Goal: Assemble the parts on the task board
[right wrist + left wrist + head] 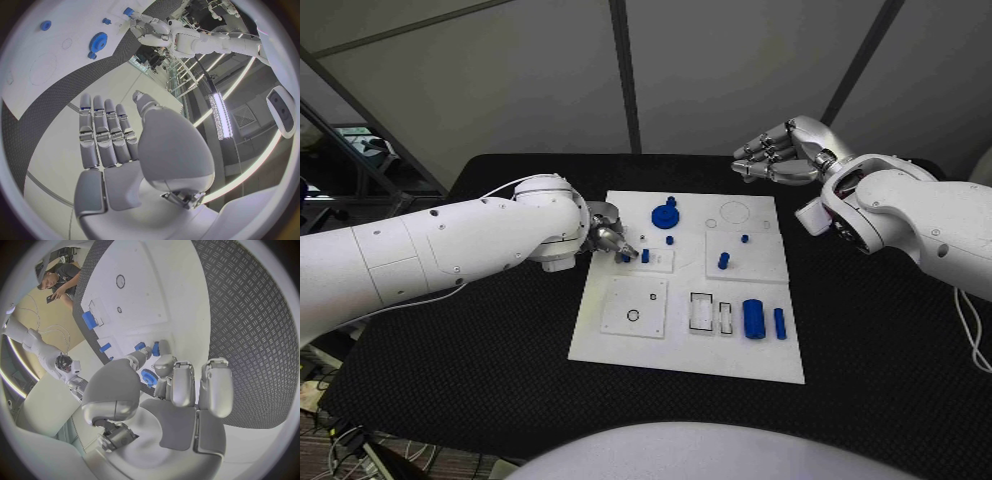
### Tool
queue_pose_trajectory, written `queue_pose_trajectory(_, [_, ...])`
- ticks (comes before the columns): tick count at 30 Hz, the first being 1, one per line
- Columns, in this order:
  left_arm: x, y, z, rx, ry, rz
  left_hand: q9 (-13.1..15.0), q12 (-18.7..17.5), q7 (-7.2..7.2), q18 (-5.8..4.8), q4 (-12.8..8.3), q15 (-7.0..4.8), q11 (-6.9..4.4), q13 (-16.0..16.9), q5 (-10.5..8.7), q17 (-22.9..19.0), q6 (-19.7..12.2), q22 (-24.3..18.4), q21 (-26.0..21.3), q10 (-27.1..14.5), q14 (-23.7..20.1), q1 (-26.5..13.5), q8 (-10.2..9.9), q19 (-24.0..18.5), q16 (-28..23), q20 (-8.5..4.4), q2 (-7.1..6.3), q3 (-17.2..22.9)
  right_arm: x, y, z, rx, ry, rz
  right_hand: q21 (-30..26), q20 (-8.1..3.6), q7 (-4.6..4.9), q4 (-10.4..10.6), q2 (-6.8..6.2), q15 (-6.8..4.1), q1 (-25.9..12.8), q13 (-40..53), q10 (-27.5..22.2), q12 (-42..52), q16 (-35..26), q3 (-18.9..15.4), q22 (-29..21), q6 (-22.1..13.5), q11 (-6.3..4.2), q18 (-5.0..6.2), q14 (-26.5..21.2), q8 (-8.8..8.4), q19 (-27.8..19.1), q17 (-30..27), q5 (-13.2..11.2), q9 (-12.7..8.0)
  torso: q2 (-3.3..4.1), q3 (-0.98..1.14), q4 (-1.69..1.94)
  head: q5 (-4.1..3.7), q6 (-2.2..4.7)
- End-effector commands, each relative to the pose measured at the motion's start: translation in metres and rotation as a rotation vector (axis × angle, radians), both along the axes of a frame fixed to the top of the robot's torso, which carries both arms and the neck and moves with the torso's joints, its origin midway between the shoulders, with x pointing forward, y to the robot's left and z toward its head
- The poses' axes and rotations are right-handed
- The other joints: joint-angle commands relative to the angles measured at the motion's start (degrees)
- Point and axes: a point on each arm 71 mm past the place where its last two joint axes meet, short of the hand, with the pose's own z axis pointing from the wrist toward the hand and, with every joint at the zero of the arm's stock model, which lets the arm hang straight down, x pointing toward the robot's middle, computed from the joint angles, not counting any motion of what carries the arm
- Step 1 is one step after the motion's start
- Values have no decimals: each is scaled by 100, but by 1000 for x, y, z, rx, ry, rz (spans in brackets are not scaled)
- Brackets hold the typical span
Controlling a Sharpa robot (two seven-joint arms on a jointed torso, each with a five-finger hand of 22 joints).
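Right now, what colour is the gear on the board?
Blue. The gear stands near the white board's far edge, clearest in the head view.

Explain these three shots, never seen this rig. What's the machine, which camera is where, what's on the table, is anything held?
It is a two-armed robot at a black table, each white arm ending in a silver robot hand. The square picture comes from a camera on its head, looking down. The two round pictures come from fisheye cameras at each wrist, behind that arm's own hand.

On the table lies the white task board with small blue parts: a gear near its far edge, a few short pegs in the middle, and two longer cylinders near its right side.

The left robot hand is down at the board's left edge, its fingertips pinching a small blue peg. The right robot hand hangs in the air beyond the board's far right corner, open and holding nothing.
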Motion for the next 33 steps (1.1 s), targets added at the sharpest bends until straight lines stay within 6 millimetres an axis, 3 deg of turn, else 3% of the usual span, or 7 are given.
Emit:
queue_pose_trajectory(1, [1,0,0,3,-1,5,-13,20,4,-122,9,-33,0,10,-21,570,35,764,38,26,349,11,-31,206,29,-37,55,-76,0,1,1,-1,-1,7,-38,13,5,-9,2,-17,-51,-1,-49,-13,-3,-40,-9,-52,-4,67,-41,-30,46,-8,27,-5,0,1,-2,0,-8])
queue_pose_trajectory(13, [2,2,2,-11,-23,25,-91,30,1,-130,337,-34,-2,55,-23,574,79,803,63,48,350,-131,-53,224,30,-40,13,-821,0,0,1,-1,-1,7,-46,15,8,-10,3,-15,-55,-1,-55,-14,-5,-49,-16,-58,-2,66,-47,-31,45,-12,28,-5,-1,-5,2,-10,-6])
queue_pose_trajectory(23, [5,9,8,-96,-86,120,-145,-99,10,-105,678,-34,4,-96,-9,573,34,733,-41,-46,349,8,-70,182,25,-46,105,-1520,0,0,1,-2,0,5,-53,17,10,-12,6,-13,-58,-1,-60,-14,-5,-55,-22,-63,0,66,-51,-32,45,-15,29,-6,-2,-4,3,-23,5])
queue_pose_trajectory(27, [6,12,10,-157,-101,177,-177,-441,68,-62,835,1,51,-545,8,565,-116,588,-229,-329,346,160,-119,96,15,-24,218,-1735,0,-1,1,-2,0,4,-53,17,10,-12,6,-13,-58,-1,-60,-14,-5,-55,-22,-63,0,66,-51,-32,45,-15,29,-6,-2,-4,0,-26,17])
queue_pose_trajectory(30, [7,13,12,-204,-121,216,-222,-974,178,32,973,85,153,-1243,23,446,-368,258,-651,-823,290,380,-185,-106,-115,42,287,-1887,0,-1,1,-2,0,4,-53,17,10,-12,6,-13,-58,-1,-60,-14,-5,-55,-22,-63,0,66,-51,-32,45,-15,29,-6,1,-3,0,-39,24])
queue_pose_trajectory(31, [8,13,13,-233,-131,223,-252,-1227,230,99,1004,128,201,-1571,27,329,-490,19,-958,-1084,225,486,-219,-257,-247,74,291,-1926,0,-1,1,-2,0,3,-53,17,10,-12,6,-13,-58,-1,-60,-14,-5,-55,-22,-63,0,66,-51,-32,45,-15,29,-6,1,-4,1,-41,26])
queue_pose_trajectory(33, [9,10,16,-302,-148,226,-357,-1586,396,361,1044,268,355,-1902,29,-212,-818,-1026,-2323,-1631,-72,771,-338,-972,-834,183,315,-1964,0,-1,1,-2,0,3,-53,17,10,-12,6,-13,-58,-1,-60,-14,-5,-55,-22,-63,0,66,-51,-32,45,-15,29,-6,0,-3,3,-47,27])
